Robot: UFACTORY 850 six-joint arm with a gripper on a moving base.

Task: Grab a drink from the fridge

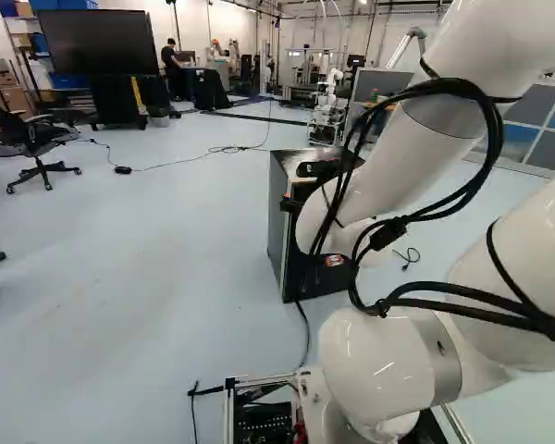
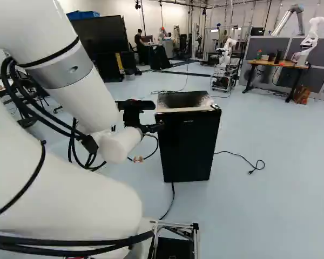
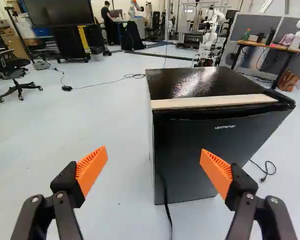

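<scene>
A white robot arm [image 2: 78, 91] reaches toward a small black fridge [image 2: 187, 141] on a pale blue floor [image 3: 110, 120]; the fridge is near the middle of the right base view and partly hidden behind the arm in the left base view. Its door [image 3: 210, 160] appears shut, with a pale strip [image 3: 215, 101] along the top front edge. No drink can be seen; presumably it is inside. In the wrist view the gripper [image 3: 154, 151] is spread wide and holds nothing: one orange pad [image 3: 91, 169] is over bare floor, the other [image 3: 216, 172] in front of the door, with the door's free-looking side edge between them in the view. The step in hand seems to be opening the door. What looks like a hinge bracket [image 2: 216, 108] sits at its right in the right base view, so the pull should start from the opposite edge — hooking one finger behind it, or into the dark slot [image 3: 225, 114] under the strip. Approach slowly, then swing back in an arc rather than straight, since a straight tug could slip off or drag the light cabinet. A black cable [image 3: 167, 215] lies on the floor by the fridge — best kept clear of the base's wheels.
</scene>
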